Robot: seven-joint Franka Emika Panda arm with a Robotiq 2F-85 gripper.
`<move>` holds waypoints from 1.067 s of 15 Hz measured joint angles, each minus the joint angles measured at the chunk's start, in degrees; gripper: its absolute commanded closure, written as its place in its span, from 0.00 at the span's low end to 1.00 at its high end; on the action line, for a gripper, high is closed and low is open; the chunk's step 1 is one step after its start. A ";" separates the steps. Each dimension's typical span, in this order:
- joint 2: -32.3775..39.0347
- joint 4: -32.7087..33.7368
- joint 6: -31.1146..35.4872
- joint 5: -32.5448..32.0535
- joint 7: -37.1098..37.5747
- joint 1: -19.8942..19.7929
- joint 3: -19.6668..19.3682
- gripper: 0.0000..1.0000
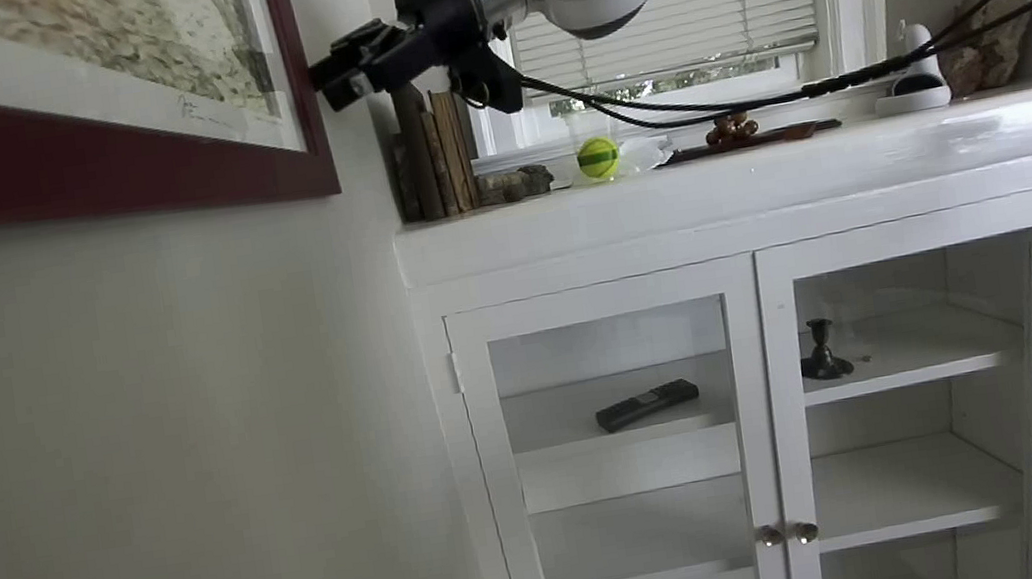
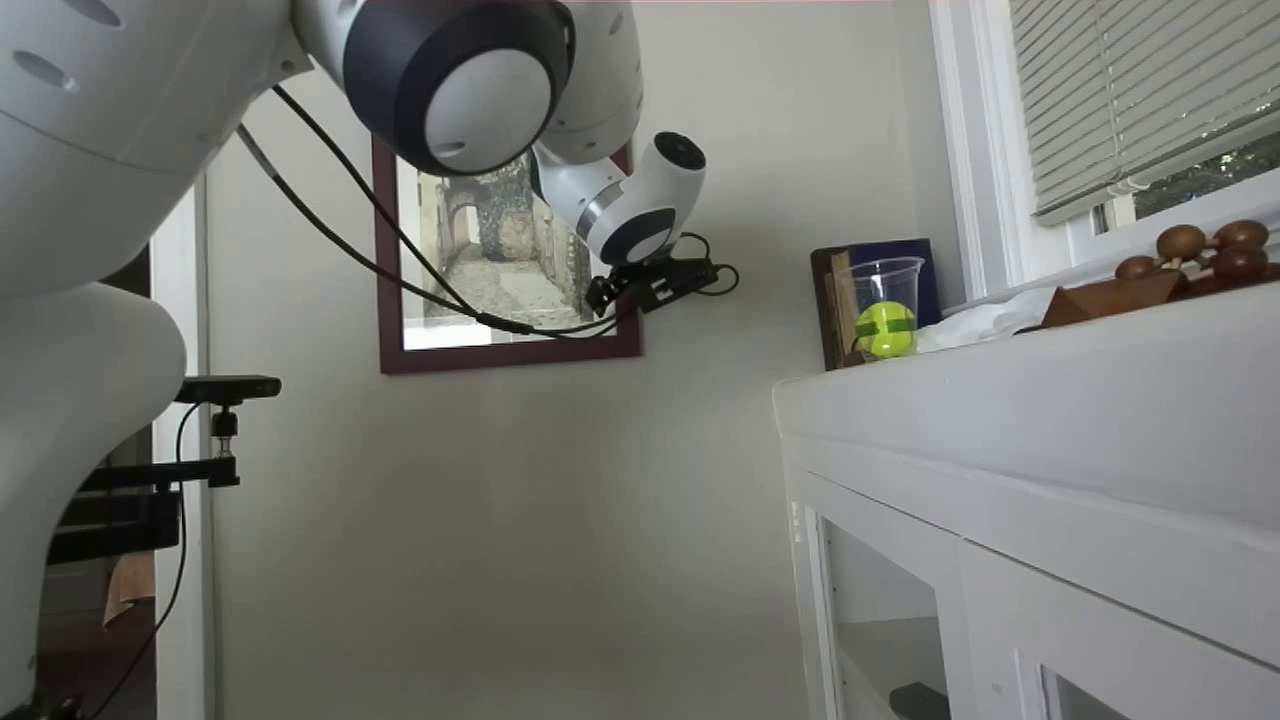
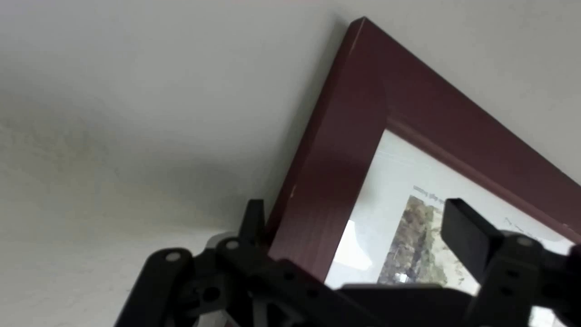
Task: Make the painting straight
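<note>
The painting, a stone-archway picture in a wide, dark reddish-brown wooden frame, hangs on a pale wall. The black two-fingered tool is spread wide at the frame's side edge, one finger beyond it, the other over the picture (whether either touches is unclear). Farther out, the white cabinet-top surface carries upright brown books and a clear plastic cup with a yellow-green ball in it.
</note>
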 measured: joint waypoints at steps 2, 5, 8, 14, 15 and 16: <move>-0.34 0.17 -0.22 0.00 -0.07 0.13 0.00 0.00; -0.54 0.41 -0.51 0.00 -0.08 0.30 -0.01 0.00; -0.56 0.84 -1.40 0.00 -0.08 0.44 -0.03 0.00; -0.59 1.64 -3.44 0.00 -0.08 1.13 -0.15 0.00; -0.59 1.80 -3.76 0.00 -0.08 1.32 -0.19 0.00; -0.59 2.14 -4.20 0.00 -0.08 1.57 -0.25 0.00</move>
